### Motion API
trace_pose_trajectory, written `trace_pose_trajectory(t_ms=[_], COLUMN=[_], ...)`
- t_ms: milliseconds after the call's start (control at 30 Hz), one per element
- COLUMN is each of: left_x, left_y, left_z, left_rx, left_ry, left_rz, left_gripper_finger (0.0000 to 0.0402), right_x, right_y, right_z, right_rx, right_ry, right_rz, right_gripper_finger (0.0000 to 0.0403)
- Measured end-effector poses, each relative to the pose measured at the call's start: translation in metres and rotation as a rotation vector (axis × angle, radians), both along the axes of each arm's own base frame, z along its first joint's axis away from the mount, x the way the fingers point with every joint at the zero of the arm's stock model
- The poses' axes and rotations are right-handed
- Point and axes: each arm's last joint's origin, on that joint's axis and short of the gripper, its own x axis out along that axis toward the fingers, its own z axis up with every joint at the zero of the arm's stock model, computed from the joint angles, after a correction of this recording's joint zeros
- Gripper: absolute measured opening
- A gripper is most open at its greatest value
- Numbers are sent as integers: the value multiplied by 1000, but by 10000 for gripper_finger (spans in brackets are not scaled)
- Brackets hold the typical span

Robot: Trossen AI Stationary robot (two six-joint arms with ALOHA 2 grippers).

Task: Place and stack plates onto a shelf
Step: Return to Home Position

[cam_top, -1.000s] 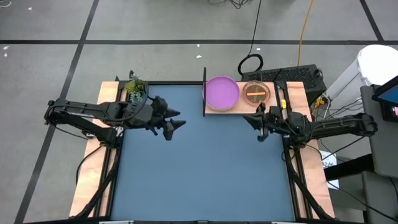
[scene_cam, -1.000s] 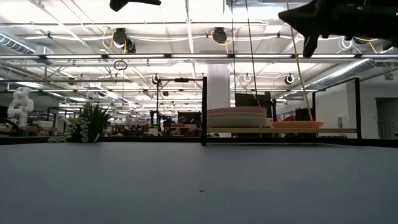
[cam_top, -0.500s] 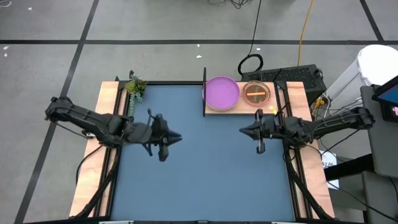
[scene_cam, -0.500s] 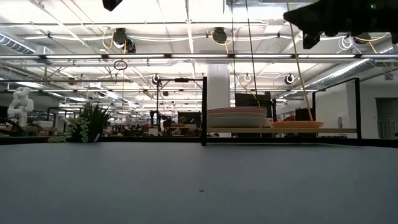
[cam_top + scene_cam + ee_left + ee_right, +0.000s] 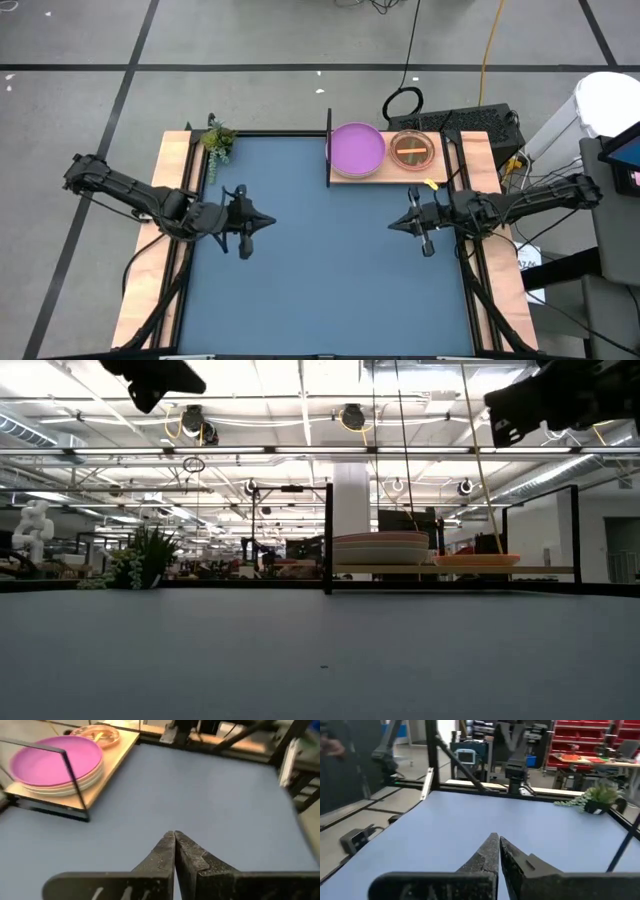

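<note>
**Desk:** Where does everything sit?

**Me:** All the plates I can find are on the shelf [image 5: 390, 173] at the table's far edge, in 2 piles. The purple plate [image 5: 357, 148] tops the larger pile, just beside the black panel [image 5: 329, 150]. The orange dish [image 5: 411, 149] tops the smaller pile next to it. I can't count the layers underneath. The blue mat [image 5: 330, 270] carries no plates.

**Desk:** And the arms?

**Me:** The left gripper [image 5: 268, 222] hangs above the mat's left side, well apart from the shelf. My left wrist camera shows its fingers [image 5: 165, 851] pressed together on nothing. The right gripper [image 5: 393, 226] hangs above the mat's right side, nearer the shelf. Its fingers [image 5: 487, 851] are also pressed together and empty.

**Desk:** What could go wrong from here?

**Me:** My worry is the right arm. Its wrist lies near the shelf's corner, so I judge a wide swing while folding could clip the board and slide the small pile. The big pile's rim reaches close to the board's front edge, so I think a jolt could tip it onto the mat. The 2 grippers point at each other, though they are well apart.

**Desk:** Any brands or labels?

**Me:** I can read none. The room's signs and screens are too small.
</note>
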Motion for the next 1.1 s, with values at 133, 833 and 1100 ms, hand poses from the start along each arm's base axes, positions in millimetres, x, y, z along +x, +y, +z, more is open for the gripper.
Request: trace_pose_trajectory(t_ms=[133, 833, 1100], left_x=[-4, -20, -22], left_y=[5, 3, 4], left_z=[-5, -99, -97], left_rx=[73, 14, 80], left_ry=[59, -187, -230], left_rz=[29, -88, -114], left_gripper_finger=[5, 3, 3], right_x=[-9, -25, -24], right_y=[-2, -3, -2], right_z=[-2, -52, -52], right_rx=[-4, -30, -110], right_ry=[-10, 4, -21], right_rz=[-2, 48, 58], right_gripper_finger=[0, 0, 0])
